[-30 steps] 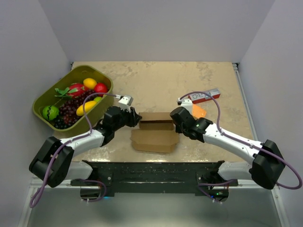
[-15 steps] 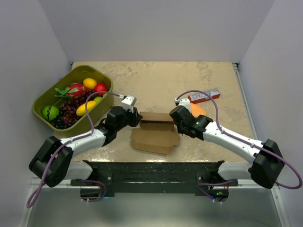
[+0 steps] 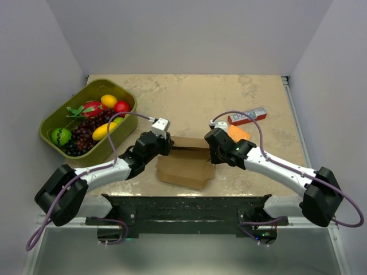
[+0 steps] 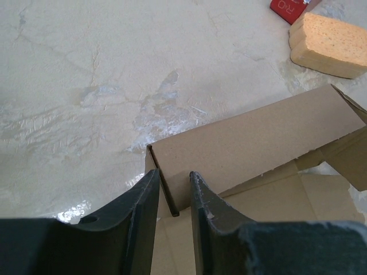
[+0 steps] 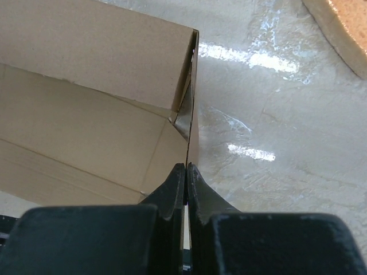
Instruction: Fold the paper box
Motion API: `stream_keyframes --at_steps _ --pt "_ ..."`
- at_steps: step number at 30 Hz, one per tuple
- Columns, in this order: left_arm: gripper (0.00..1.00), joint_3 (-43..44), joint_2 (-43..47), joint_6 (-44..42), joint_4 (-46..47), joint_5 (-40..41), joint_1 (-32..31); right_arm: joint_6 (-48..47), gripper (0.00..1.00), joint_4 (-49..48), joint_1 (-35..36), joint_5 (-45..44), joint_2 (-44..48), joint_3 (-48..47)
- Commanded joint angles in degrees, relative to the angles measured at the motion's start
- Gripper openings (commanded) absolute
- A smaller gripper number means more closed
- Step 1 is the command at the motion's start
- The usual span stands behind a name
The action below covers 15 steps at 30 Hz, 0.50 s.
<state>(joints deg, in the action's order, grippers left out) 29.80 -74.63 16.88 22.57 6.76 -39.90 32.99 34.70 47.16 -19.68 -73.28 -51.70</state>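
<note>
The right gripper (image 5: 186, 167) has its jaws pressed almost together on a thin upright cardboard edge, the right end flap of the paper box (image 5: 86, 51); the flap stands on edge between the two dark fingers (image 5: 172, 189), and only a hairline shows between them. The left gripper (image 4: 174, 175) has its jaws a little apart, one finger on each side of the left end of the box's raised wall; a narrow gap shows on either side of the cardboard, so the pads do not clearly press it.

In the left wrist view the raised wall is a long plain brown panel that stands roughly upright along the far side of the sheet; the flat base panel lies below it, toward the fingers. In the right wrist view the same wall meets the pinched flap at a corner, with the base panel flat on the table to the left.

From above, the box lies on the near middle of the beige table (image 3: 189, 97), between the two wrists, only partly formed; its near part is flat and its far wall is up. The left arm reaches in from the left, the right arm from the right.

Just beyond the right wrist sits an orange sponge block (image 3: 239, 133); a red-and-white carton (image 3: 248, 116) lies just behind it. At the far left stands a green tray (image 3: 92, 153) of toy fruit, well apart from the box.
</note>
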Motion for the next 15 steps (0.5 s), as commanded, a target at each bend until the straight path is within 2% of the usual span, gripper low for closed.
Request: stream_keyframes --at_steps 1,8,15 --pt "0.32 -0.09 -0.69 0.25 -1.92 -0.96 -1.23 3.65 0.00 -8.85 0.30 4.74 -0.73 2.57" --pt "0.32 -1.23 -0.69 -0.62 -1.21 -0.70 -1.94 2.25 0.00 -6.75 0.30 3.95 -2.75 0.47" --pt "0.32 -2.99 -0.34 2.01 2.47 -3.07 -2.38 4.36 0.00 -12.53 0.30 7.02 -5.12 1.60"
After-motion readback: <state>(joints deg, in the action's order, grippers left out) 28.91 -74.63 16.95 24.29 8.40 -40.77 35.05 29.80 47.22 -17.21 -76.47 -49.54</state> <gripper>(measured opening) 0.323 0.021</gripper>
